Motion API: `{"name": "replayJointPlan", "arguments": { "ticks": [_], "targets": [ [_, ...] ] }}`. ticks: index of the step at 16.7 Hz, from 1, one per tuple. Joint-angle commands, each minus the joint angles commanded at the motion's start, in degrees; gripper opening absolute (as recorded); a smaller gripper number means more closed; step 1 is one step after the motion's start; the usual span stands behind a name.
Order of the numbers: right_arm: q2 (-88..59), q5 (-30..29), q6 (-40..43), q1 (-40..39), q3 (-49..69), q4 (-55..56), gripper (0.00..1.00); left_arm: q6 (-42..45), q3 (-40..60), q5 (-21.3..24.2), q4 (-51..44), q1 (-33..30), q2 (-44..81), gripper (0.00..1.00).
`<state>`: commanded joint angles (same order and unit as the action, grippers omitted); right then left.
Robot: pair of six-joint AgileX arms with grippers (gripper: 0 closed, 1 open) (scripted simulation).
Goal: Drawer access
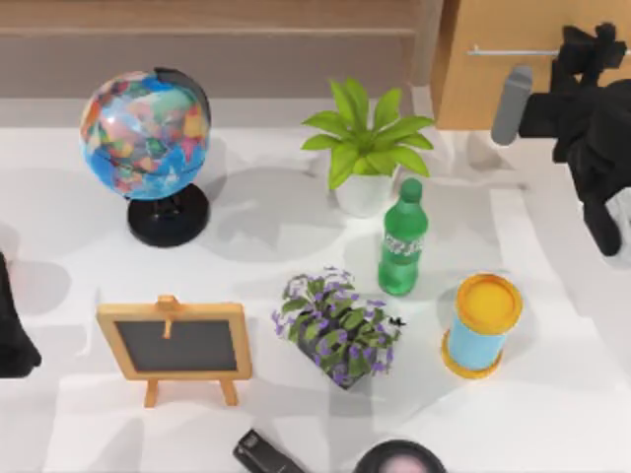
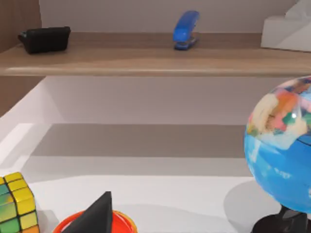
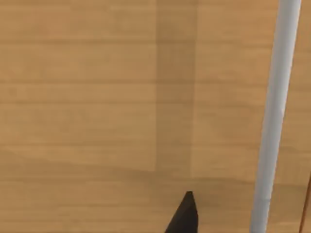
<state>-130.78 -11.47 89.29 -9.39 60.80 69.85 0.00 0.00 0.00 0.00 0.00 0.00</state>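
Since the drawer [image 1: 513, 79] sits at the desk's far right corner, I hold my right gripper [image 1: 592, 44] at its handle [image 1: 513, 50]; jaw state unclear. Left arm parked.

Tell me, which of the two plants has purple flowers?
The low bushy plant at the table's middle, beside the chalkboard. The other plant, in a white pot behind the green bottle, is plain green.

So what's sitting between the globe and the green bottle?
In the top view, the potted green plant in its white pot sits between the globe and the green bottle, nearer the bottle, a bit farther back on the table.
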Motion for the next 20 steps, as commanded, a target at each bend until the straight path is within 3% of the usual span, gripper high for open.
{"name": "replayJointPlan", "arguments": {
  "ticks": [4,5,14,20],
  "targets": [
    [0.0,0.0,0.0,0.0,0.0,0.0,0.02,0.0,0.0,0.0,0.0,0.0,0.0,1.00],
    [0.0,0.0,0.0,0.0,0.0,0.0,0.00,0.0,0.0,0.0,0.0,0.0,0.0,1.00],
    [0.1,0.0,-0.2,-0.2,-0.3,0.0,0.00,0.0,0.0,0.0,0.0,0.0,0.0,1.00],
    [4.7,-1.3,-0.3,-1.5,-11.3,5.8,0.00,0.0,0.0,0.0,0.0,0.0,0.0,1.00]
  ]
}}
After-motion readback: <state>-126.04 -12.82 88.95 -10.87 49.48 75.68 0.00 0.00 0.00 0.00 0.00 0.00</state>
